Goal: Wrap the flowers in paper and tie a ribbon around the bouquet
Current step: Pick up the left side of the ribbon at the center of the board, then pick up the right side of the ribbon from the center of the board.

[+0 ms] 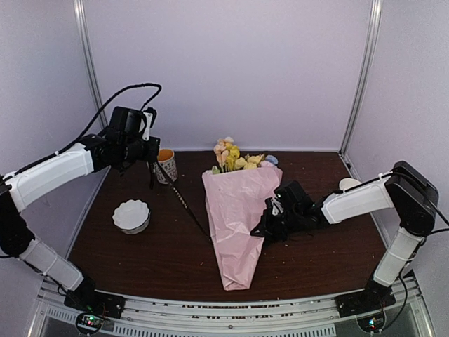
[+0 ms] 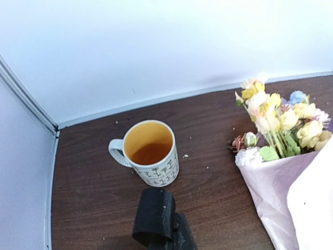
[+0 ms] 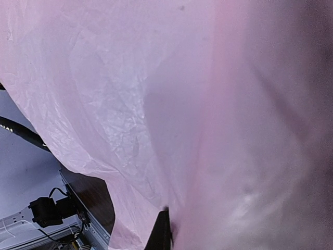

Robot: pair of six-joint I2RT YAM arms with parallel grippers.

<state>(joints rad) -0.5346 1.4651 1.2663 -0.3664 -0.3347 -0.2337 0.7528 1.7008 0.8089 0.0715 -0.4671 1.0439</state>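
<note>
bouquet (image 1: 235, 210): lying in the middle of the counter (image 1: 140, 260), flowers (image 1: 235, 158) toward the back wall, pink paper (image 1: 237, 239) tapering to the near edge.
ribbon (image 1: 184, 200): black, stretched straight from the left gripper (image 1: 151, 175) down to the paper's left side.
left gripper: raised beside the mug (image 1: 165, 165), pinched together on the ribbon's end.
right gripper (image 1: 269, 219): closed, pressed against the paper's right edge; hold on paper, cannot tell.
bowl (image 1: 131, 215): white, left of the ribbon.

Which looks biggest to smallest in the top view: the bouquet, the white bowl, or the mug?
Largest: bouquet.
Then white bowl, then mug.
</note>
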